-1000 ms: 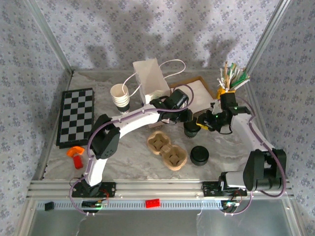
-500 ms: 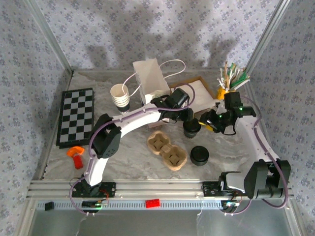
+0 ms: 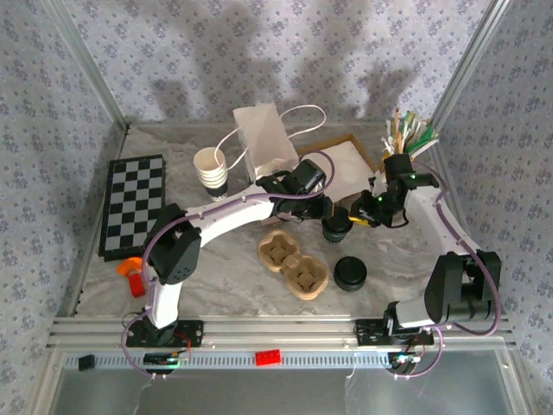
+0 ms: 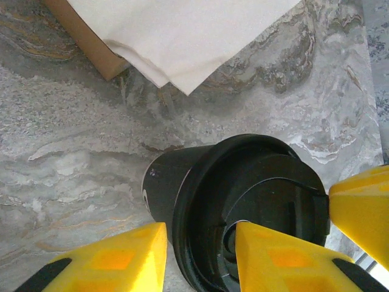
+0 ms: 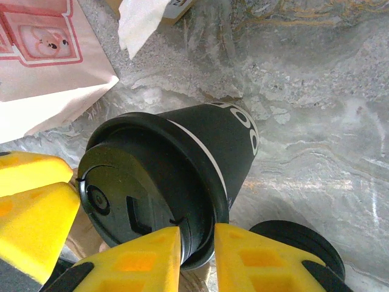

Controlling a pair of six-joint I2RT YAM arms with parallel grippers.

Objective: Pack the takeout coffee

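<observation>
Takeout coffee [image 3: 337,227]: black cup with black lid, white ring near the rim. Located right of the worktop's [image 3: 216,285] middle, about halfway between the far and near edges. Not seated in the tray; cannot tell whether the base rests on the worktop or is raised off it.

Left hand [image 4: 200,255]: closed to a narrow gap on the lid's rim. One yellow finger outside the cup wall, the other over the lid top. Reaching in from the left edge's side.

Right hand [image 5: 197,249]: nearly closed, also pinching the lid's rim, on the side facing the right edge. Rim edge filling the slit between the two fingers.

Pulp tray [image 3: 292,262]: brown, two wells, both empty. Lying near the middle, toward the near edge, apart from the cup.

Stack of black lids [image 3: 350,273]: just right of the tray.

Stack of cream cups [image 3: 210,169], white paper bag [image 3: 263,138]: toward the far edge.

Checkerboard [image 3: 132,206]: along the left edge.
</observation>
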